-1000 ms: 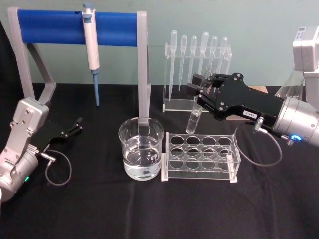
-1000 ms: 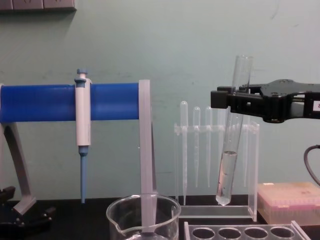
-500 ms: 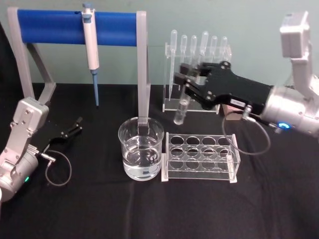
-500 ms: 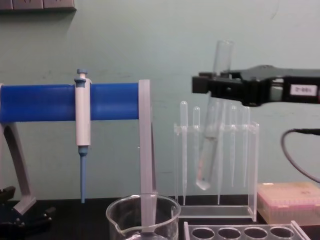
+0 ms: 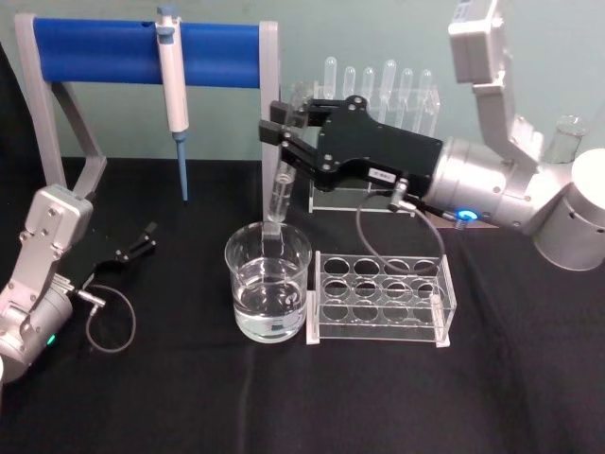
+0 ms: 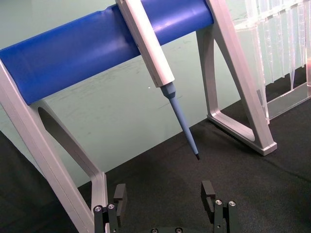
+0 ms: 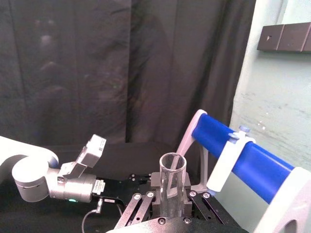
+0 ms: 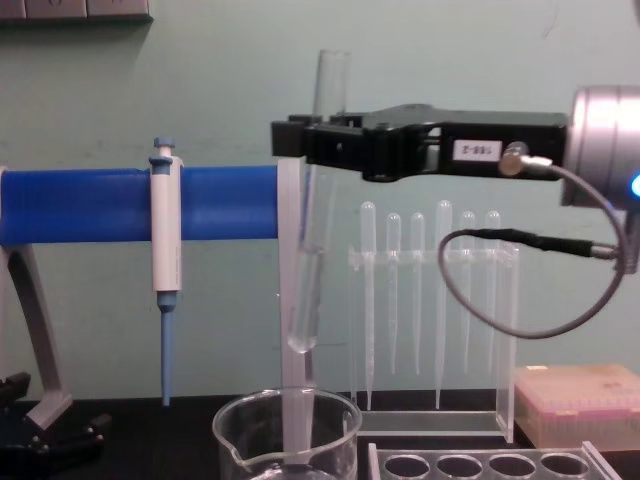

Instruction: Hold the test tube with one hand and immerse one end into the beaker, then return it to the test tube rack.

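Observation:
The clear test tube (image 5: 280, 189) hangs nearly upright, slightly tilted, with my right gripper (image 5: 286, 121) shut on its upper part. Its rounded bottom (image 8: 300, 342) is a little above the rim of the beaker (image 8: 287, 432), not in the water. The beaker (image 5: 268, 284) stands mid-table, partly filled with clear liquid. In the right wrist view the open mouth of the test tube (image 7: 171, 180) shows between the black fingers. My left gripper (image 5: 142, 238) rests low at the table's left, and in its wrist view the left gripper (image 6: 164, 194) is open with nothing in it.
A clear rack with round holes (image 5: 378, 298) stands right of the beaker. Behind are a stand of plastic pipettes (image 5: 378, 104) and a blue-barred frame (image 5: 142, 47) holding a white-and-blue pipettor (image 5: 171, 85); its grey post (image 5: 271, 123) is just behind the tube. A pink box (image 8: 580, 400) sits far right.
My right gripper has carried the test tube leftward, from in front of the pipette stand to a spot above the beaker. The left arm has not moved.

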`<state>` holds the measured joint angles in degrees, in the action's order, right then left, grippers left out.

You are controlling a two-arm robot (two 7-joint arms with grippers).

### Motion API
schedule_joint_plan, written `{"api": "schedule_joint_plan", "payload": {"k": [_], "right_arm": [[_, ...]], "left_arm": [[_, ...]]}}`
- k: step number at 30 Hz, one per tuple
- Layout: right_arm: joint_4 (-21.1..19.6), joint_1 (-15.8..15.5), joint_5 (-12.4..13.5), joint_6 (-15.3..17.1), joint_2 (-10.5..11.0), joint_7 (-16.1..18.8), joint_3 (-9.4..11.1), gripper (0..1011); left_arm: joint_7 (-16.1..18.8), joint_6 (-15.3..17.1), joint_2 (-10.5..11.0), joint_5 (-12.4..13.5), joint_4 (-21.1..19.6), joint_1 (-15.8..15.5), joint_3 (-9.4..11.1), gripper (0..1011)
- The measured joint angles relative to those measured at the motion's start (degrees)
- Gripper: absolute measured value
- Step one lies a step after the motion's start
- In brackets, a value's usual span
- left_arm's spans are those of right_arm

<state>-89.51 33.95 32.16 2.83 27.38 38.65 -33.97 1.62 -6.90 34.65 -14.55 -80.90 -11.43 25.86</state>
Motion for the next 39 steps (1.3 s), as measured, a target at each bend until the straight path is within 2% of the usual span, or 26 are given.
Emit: {"api": "schedule_joint_plan", "payload": {"k": [7,18,39], "right_arm": [[2.7,0.4,-0.7,-1.2,-1.5,0.4,-1.9,225],[5.2,-0.9,-2.9,-3.2,-2.6,0.3,-3.4,225],[10.9,-3.0,-6.4,-6.2,-4.8,0.6,-3.9,226]], "left_arm": [[0.0,0.0,0.0,0.0,0.0,0.0,0.0,1000],[0.0,0.0,0.0,0.0,0.0,0.0,0.0,1000],[0.0,0.0,0.0,0.0,0.0,0.0,0.0,1000]]}}
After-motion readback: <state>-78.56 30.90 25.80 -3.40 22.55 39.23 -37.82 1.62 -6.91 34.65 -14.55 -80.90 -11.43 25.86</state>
